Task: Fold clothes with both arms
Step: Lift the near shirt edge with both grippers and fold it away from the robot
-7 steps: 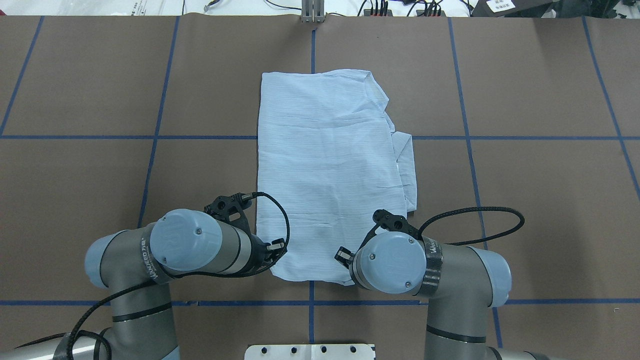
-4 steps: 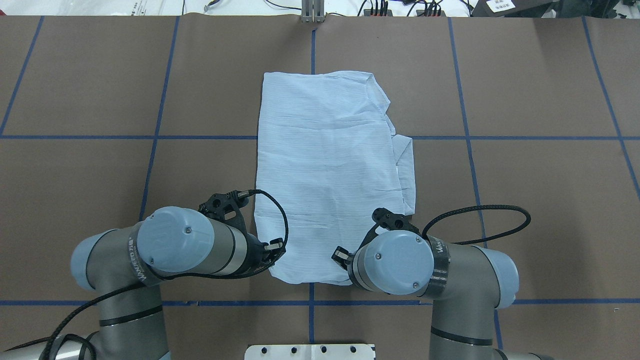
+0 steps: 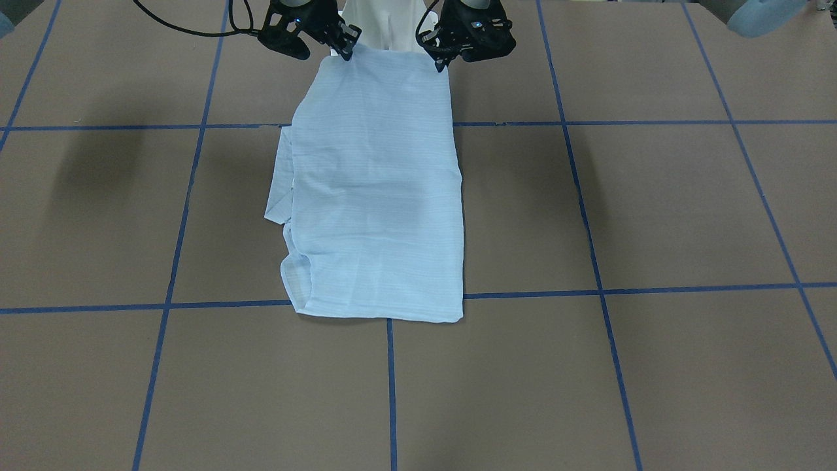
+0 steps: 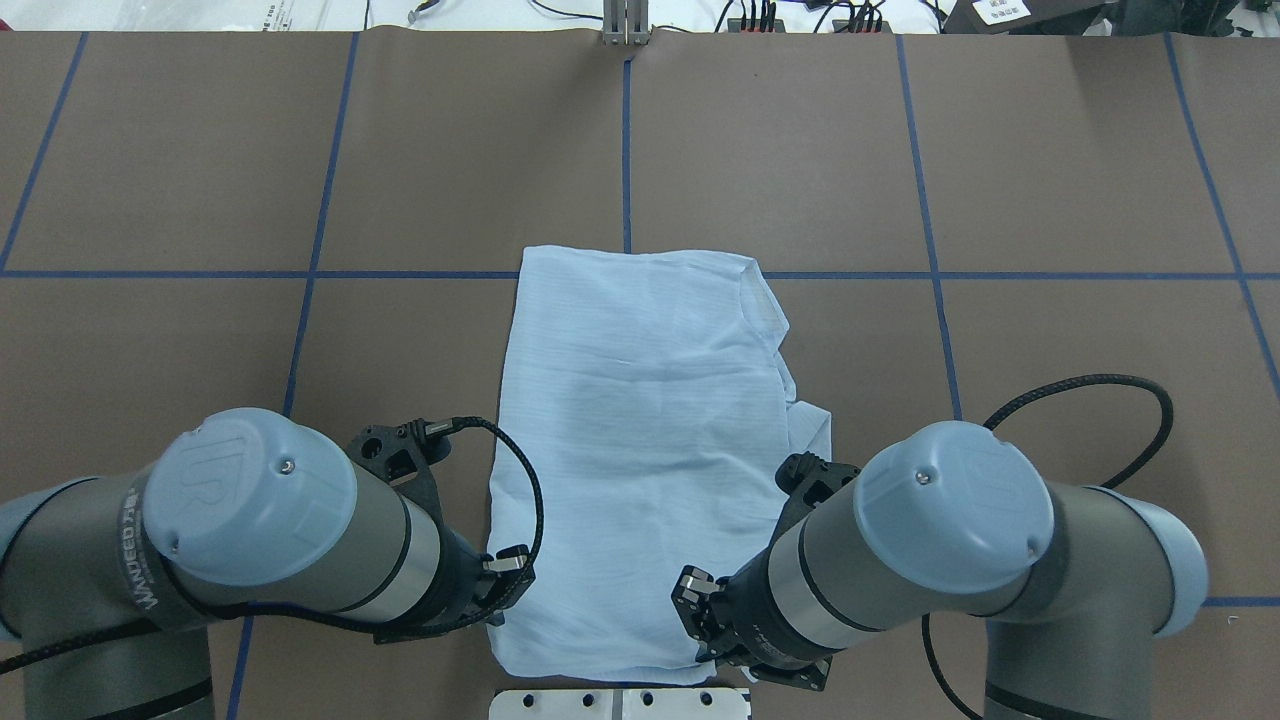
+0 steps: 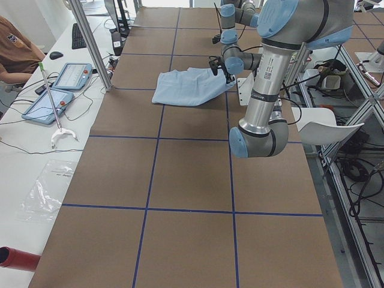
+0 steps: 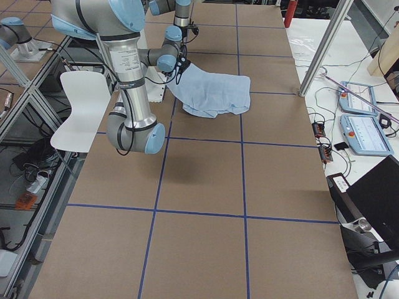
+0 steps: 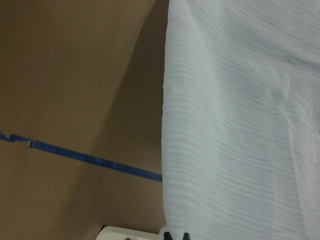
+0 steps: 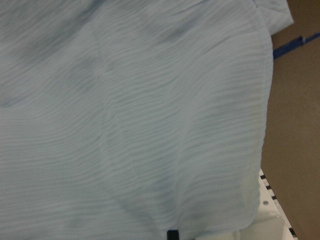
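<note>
The brown table (image 4: pixel 1050 150) with its blue tape grid (image 4: pixel 625 150) is filling the whole scene. The white base plate (image 4: pixel 620 703) is sitting at the robot's edge, so I'm placing everything off that plate.

The left arm (image 4: pixel 250 510) and right arm (image 4: pixel 950 510) are both reaching in low, one on each side of the plate, elbows bulging out away from it.

The light-blue shirt (image 4: pixel 640 430) is stretching straight out from the plate across the table. Its far end is lying flat, well away from the plate. Its near hem is hanging lifted right above the plate's front edge, and you can see that rise in both side views. A crumpled flap (image 4: pixel 805 425) is poking out of the shirt's edge on the robot's right, roughly halfway out from the plate.

The left gripper (image 3: pixel 438 63) is pinching the near hem corner just off the plate's left end, fingers squeezed together on the fabric. The right gripper (image 3: pixel 344 53) is doing the same at the other near corner, clamped on cloth just off the plate's right end. In both wrist views the fabric is running right down into the fingertips.
</note>
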`<state>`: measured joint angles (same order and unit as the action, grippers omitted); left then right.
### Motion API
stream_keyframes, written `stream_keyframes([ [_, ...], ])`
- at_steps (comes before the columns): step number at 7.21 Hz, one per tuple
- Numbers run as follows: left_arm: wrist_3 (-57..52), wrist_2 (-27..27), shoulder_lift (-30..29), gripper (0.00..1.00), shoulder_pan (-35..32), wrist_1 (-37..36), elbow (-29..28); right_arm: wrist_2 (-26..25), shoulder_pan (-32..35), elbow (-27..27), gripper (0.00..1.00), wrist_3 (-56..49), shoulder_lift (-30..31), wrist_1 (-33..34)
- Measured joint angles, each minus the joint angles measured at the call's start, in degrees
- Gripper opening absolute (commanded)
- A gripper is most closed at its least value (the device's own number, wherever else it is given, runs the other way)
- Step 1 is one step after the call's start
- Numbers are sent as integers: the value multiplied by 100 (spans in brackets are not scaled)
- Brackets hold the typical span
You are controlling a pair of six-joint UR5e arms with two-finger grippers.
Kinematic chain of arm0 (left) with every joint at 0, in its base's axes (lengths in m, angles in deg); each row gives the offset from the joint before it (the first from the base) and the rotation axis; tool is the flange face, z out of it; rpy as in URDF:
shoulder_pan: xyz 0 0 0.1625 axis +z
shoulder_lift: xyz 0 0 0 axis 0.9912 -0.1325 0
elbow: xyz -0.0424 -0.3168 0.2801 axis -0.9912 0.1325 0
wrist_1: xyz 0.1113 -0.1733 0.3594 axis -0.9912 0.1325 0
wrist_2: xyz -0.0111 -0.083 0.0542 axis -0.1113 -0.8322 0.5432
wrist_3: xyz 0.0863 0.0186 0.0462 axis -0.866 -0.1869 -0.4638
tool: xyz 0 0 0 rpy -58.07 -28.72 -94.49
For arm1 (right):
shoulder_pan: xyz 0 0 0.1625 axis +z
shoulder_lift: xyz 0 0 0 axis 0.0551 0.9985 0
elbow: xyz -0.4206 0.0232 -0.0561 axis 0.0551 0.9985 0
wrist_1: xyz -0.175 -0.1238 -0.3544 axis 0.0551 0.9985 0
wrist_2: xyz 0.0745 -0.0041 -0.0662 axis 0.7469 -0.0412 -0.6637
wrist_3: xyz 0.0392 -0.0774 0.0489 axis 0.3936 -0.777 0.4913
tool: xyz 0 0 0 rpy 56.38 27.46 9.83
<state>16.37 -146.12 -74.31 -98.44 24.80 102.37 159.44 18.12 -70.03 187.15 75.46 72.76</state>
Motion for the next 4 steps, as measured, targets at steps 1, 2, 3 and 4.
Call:
stream_keyframes([
  [1,20,-148,-21,0,67,-202,136,256,35,-102,0,22,49,6],
  [2,16,-209,-66,0,98,-274,186,333,113,-31,0,18,55,4],
  [3,-11,-211,-132,0,92,-279,163,329,293,153,0,-16,27,-5],
  [4,-55,-183,-185,0,-15,-193,93,285,524,306,0,-89,-17,-15],
])
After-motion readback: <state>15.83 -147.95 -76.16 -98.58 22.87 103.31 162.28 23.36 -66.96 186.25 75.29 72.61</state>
